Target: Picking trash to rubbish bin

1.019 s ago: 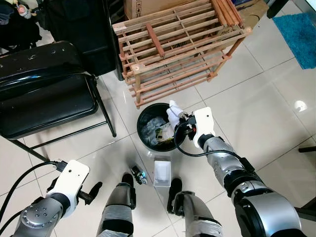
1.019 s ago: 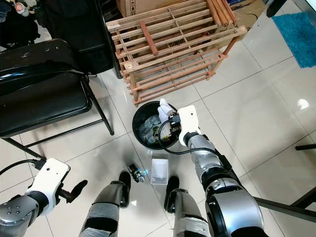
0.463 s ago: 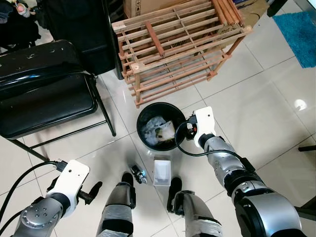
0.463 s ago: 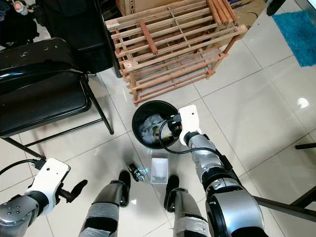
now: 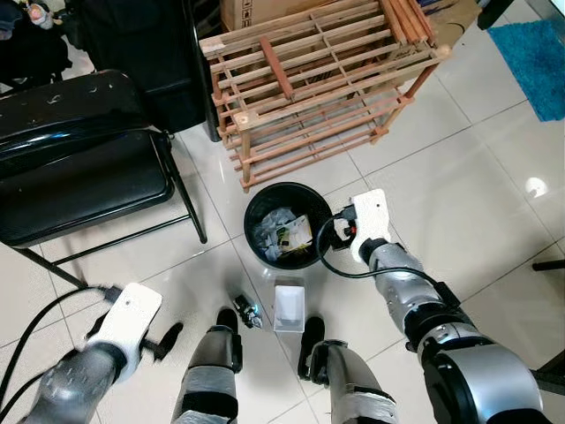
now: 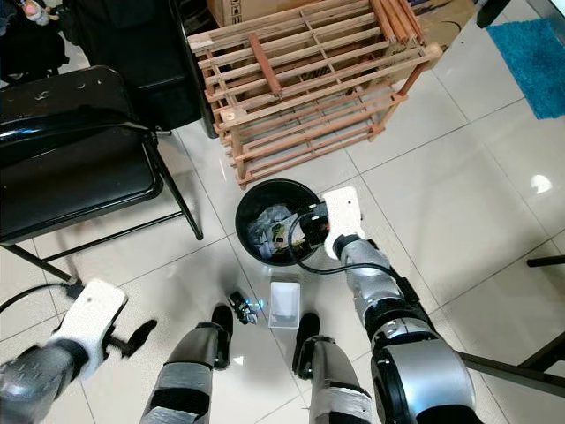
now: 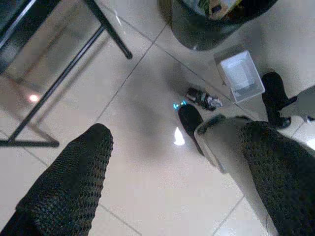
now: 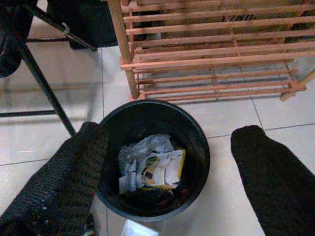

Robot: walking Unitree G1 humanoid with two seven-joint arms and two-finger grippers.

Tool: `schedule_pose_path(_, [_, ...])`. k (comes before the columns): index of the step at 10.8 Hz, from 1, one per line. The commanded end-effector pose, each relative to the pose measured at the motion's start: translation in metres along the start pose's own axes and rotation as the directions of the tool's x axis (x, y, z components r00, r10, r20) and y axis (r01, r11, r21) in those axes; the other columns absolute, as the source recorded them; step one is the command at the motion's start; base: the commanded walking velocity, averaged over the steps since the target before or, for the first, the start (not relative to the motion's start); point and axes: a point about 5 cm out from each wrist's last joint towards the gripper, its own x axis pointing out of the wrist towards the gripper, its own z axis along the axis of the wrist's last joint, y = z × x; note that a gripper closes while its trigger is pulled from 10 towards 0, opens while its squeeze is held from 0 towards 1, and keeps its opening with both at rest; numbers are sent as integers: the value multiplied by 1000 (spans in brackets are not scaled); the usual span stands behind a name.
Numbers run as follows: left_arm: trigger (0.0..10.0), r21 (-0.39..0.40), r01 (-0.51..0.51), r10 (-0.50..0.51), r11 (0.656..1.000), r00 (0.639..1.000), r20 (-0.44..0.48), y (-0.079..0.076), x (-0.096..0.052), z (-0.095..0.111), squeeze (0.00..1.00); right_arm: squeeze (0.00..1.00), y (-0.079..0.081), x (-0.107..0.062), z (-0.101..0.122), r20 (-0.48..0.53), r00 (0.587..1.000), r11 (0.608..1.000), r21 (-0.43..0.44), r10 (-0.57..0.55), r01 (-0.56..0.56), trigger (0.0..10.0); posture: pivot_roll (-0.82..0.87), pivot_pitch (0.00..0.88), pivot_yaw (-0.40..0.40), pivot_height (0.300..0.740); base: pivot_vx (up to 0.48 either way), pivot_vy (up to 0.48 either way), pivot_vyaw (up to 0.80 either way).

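Note:
A round black bin [image 5: 252, 210] stands on the tiled floor in front of me. Crumpled white paper and a printed wrapper [image 5: 288, 233] lie inside it. My right gripper [image 5: 341, 230] hovers at the bin's right rim. In the right wrist view the right gripper [image 8: 170, 135] is open and empty, its fingers [image 8: 83, 167] spread above the bin [image 8: 197, 147]. A small white box [image 5: 290, 306] and a dark crushed item [image 5: 246, 312] lie on the floor by my feet. My left gripper [image 5: 164, 339] hangs low at the left, open and empty, slightly blurred.
A wooden slatted rack [image 5: 318, 79] lies just behind the bin. A black folding chair [image 5: 79, 168] stands to the left, its legs reaching towards the bin. A blue mat [image 5: 538, 53] lies at the far right. Bare tiles extend to the right.
The white crumpled trash held over the bin a second ago has dropped inside. My right gripper has drawn back a little to the right. The left arm has shifted slightly.

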Motion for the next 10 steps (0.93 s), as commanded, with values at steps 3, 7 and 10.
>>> schedule_pose_path(3, [10000,5,60,-60,998,998,24,-17,24,8,0,1000,-24,-18,-14,33,995,996,32,-89,88,10000,518,377,-99,740,0,0,0])
schedule_pose_path(7, [10000,42,157,-163,987,970,178,-47,69,61,0,1000,-44,-56,-29,156,961,974,45,-228,224,10000,355,225,-76,740,0,0,0])
schedule_pose_path(10, [10000,63,187,-197,980,940,277,-63,85,99,0,1000,-39,-87,-16,276,923,962,32,-269,271,10000,266,145,-60,740,0,0,0])
